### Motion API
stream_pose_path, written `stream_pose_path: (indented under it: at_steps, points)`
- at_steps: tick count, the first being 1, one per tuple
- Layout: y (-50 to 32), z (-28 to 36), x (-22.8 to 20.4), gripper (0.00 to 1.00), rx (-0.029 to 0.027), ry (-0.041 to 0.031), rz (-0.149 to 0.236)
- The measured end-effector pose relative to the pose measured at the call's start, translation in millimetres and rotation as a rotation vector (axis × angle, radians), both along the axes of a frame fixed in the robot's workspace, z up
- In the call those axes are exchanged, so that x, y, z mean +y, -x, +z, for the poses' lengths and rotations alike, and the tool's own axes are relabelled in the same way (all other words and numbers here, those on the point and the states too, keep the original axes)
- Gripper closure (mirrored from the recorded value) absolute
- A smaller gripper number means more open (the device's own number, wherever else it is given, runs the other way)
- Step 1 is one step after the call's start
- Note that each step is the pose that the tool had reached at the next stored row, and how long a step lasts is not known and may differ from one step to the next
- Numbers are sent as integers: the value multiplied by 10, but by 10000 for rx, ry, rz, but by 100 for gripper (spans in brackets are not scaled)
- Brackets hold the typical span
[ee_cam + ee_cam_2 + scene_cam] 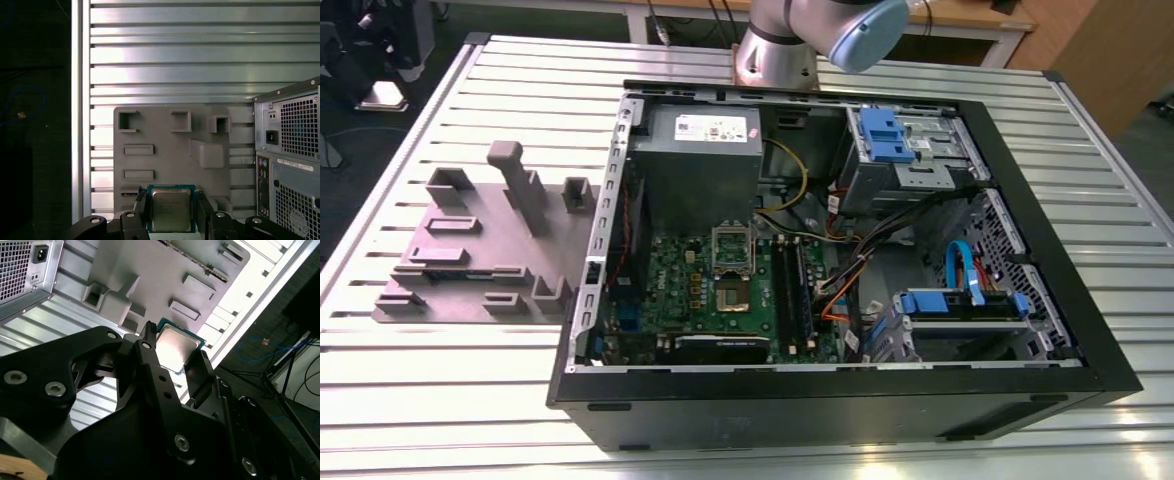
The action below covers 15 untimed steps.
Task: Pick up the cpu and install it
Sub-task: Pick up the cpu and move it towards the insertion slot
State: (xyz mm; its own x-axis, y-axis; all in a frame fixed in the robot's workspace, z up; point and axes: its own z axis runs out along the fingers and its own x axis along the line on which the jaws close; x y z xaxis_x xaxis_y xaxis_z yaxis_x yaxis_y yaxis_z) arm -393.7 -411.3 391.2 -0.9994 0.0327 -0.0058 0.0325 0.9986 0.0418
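**Exterior view.** Noted a slatted metal table (440,400) with a grey fixture plate (467,255) toward the exterior view's left. Just beside it on the right, an open computer case (854,405). Inside the case: green motherboard (707,290), grey power supply (698,160), blue drive brackets (887,135). Arm base (781,55) mounted at the far edge of the table. Wooden desk (961,12) behind it, dark floor around.

**Second wrist view.** Gripper (174,342) closed narrow on the cpu (176,354). Black fingers (150,360) pressed on two opposite edges, silver top toward the camera. Appears held clear above the fixture plate (150,270), though the gap is hard to judge from this angle. Bright table slats beyond, with the case's rear grille (17,270) at one corner. Blue cable (257,345) lying on the dark floor past the table edge.

**First wrist view.** Cpu (171,210) clamped between both fingers (142,210), over one edge of the fixture plate (165,165). Rear of the case (290,130) just beside the plate, with vents and a power inlet. Glare across the table (175,50), dark floor (35,150) beyond its edge.
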Motion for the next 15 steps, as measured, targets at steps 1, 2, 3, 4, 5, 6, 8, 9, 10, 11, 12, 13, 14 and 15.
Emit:
stream_pose_path:
  at_steps: [1, 2, 3, 4, 5, 6, 8, 9, 10, 11, 12, 13, 14, 15]
  points:
    - [-4, -1, 0, 53, -1, 0, 0]
    - [-8, 0, 0, 53, -1, 0, 0]
    - [-12, 0, 0, 53, 0, 0, 0]
    - [-18, 0, 0, 53, 0, 0, 0]
    - [-23, 0, 0, 53, 0, 0, 0]
    - [-29, 0, 0, 53, 0, 0, 0]
    - [-39, 0, 0, 53, 0, 0, 0]
    - [-44, 0, 0, 53, 0, 0, 0]
    - [-49, 0, 0, 53, 0, 0, 0]
    - [-54, 0, 0, 53, 0, 0, 0]
    - [-60, 0, 0, 53, 0, 0, 0]
    - [-66, 0, 0, 53, 0, 0, 0]
    - [-73, 0, -1, 53, 0, 0, 1]
    - [-82, 0, 0, 53, -1, 0, 1]
